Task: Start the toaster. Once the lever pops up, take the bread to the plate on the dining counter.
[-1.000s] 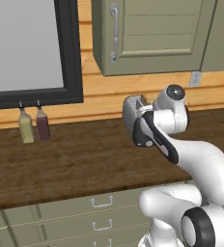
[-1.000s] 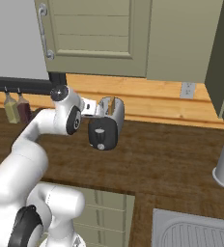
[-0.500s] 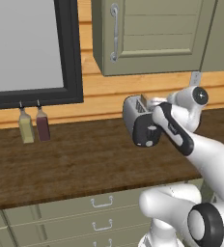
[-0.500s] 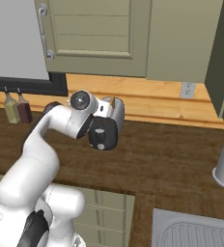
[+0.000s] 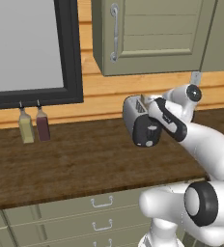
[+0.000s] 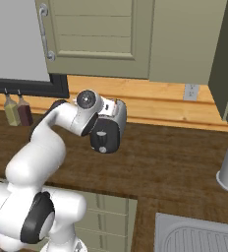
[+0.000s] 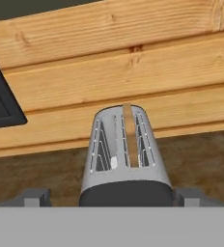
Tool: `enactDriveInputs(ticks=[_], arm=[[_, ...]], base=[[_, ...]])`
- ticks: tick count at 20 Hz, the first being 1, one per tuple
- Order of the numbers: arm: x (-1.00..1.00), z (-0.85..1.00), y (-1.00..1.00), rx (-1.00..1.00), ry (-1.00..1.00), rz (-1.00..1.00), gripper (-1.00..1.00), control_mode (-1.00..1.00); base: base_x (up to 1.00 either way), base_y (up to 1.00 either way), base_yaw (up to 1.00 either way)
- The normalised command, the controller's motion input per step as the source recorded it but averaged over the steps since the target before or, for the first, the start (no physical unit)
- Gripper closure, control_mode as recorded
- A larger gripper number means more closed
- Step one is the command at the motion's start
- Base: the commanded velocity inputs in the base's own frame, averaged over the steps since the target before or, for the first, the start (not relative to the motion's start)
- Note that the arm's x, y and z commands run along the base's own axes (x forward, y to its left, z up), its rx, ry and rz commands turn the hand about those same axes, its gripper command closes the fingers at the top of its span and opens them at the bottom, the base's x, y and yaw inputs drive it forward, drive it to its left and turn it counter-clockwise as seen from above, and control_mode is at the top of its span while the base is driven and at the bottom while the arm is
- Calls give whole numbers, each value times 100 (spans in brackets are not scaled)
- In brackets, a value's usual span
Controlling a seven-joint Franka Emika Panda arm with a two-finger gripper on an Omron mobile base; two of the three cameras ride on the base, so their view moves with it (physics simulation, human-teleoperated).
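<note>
Hand view: one toaster (image 7: 125,153) on the dark wood worktop (image 7: 32,177) against the plank wall, two slots, one bread (image 7: 130,135) slice standing upright in the right-hand slot, left slot showing just wire guides. Gripper (image 7: 115,198) spread wide, holding nothing, one fingertip (image 7: 33,197) each side of the toaster's black end panel, toaster dead ahead between them. Left base view: two bottles (image 5: 35,125) under the dark-framed window, well apart from the toaster (image 5: 137,119); one lever (image 5: 151,129) on the black end.
</note>
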Motion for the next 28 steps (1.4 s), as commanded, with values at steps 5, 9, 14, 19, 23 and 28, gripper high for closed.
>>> enactDriveInputs(ticks=[5, 9, 14, 19, 23, 28], arm=[[22, -10, -4, -10, 2, -2, -100, -100], [24, -20, -16, -14, 10, 0, -100, -100], [26, -21, -3, -9, 2, 0, -100, -100], [32, 0, -6, 0, 2, 2, -100, -100], [39, -3, 0, 0, 6, 0, -100, -100], [42, -3, 0, 0, 1, 0, -100, -100]], base=[[0, 0, 0], [0, 0, 0], [0, 0, 0], [0, 0, 0], [0, 0, 0], [0, 0, 0]])
